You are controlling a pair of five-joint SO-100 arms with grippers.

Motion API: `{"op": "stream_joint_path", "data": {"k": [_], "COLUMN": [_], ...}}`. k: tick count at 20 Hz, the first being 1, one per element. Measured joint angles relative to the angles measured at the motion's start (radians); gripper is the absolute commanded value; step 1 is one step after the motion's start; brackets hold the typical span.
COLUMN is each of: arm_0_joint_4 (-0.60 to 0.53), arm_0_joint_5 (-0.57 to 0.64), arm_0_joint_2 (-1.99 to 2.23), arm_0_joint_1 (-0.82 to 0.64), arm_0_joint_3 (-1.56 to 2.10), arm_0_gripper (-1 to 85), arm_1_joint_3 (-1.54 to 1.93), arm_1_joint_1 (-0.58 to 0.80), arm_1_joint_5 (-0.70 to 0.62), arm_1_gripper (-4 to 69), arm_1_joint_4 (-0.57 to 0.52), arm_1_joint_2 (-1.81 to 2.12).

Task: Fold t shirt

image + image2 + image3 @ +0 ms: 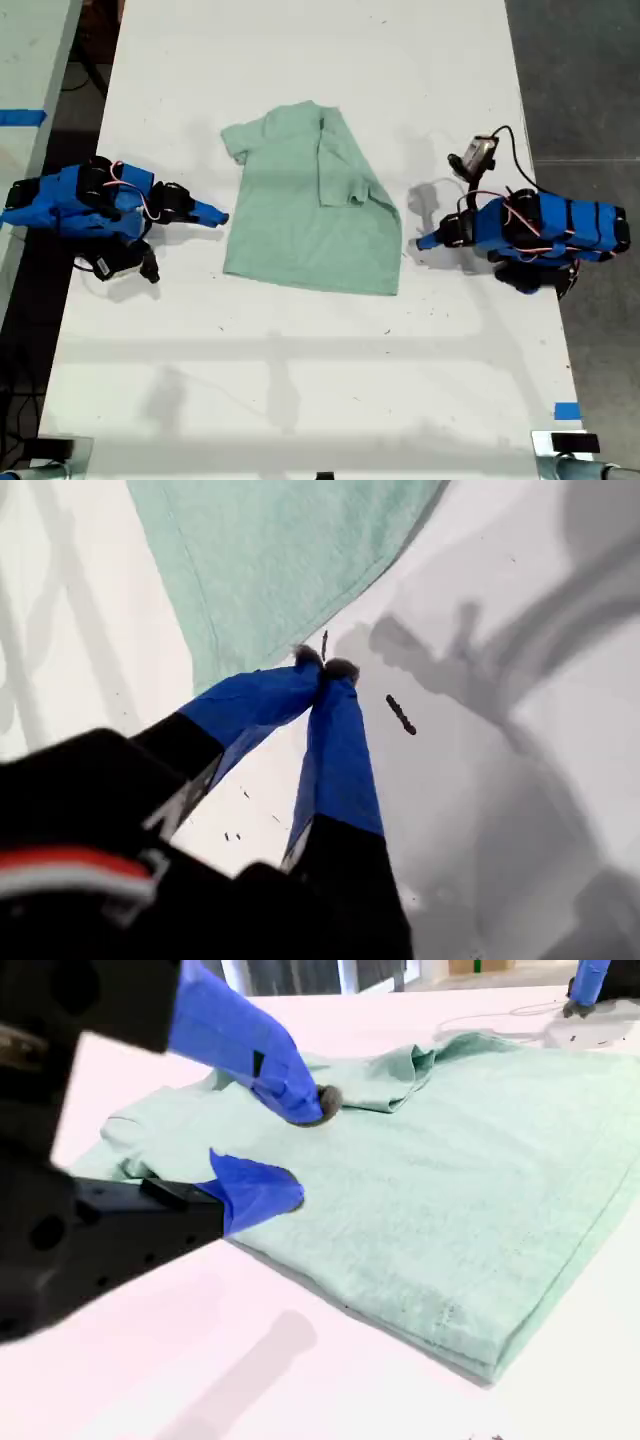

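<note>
Exterior view: the pale mint-green fabric t shirt (310, 205) lies mid-table on the white table (300, 380), one sleeve side folded inward. My first gripper (322, 667), at that view's right, rests pinched together, empty, just beside the hem corner. My second gripper (295, 1150), opposite, gapes apart at the shirt's edge.

T shirt lying between the two arms on the table.

The t shirt (305, 215) lies flat on the table (300, 380), near the middle of the exterior view, with one side folded over onto its body. My first gripper (428, 240) is at the exterior view's right, just beside the shirt's lower corner, its tip on the table. My second gripper (212, 213) is at the exterior view's left, just beside the shirt's other edge, pointing toward it.
</note>
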Motion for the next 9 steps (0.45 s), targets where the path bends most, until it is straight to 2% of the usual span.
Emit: {"op": "stream_joint_path", "data": {"k": [9], "arm_0_joint_4": [0.000], "arm_0_joint_5": [0.000], "arm_0_joint_2": [0.000], "arm_0_joint_1": [0.000], "arm_0_joint_3": [0.000], "arm_0_gripper": [10.3], "arm_1_joint_3": [0.002], "arm_1_joint_1": [0.000], "arm_1_joint_5": [0.077], "arm_1_gripper": [1.2], "arm_1_joint_4": [0.018], "arm_1_joint_2": [0.000]}}
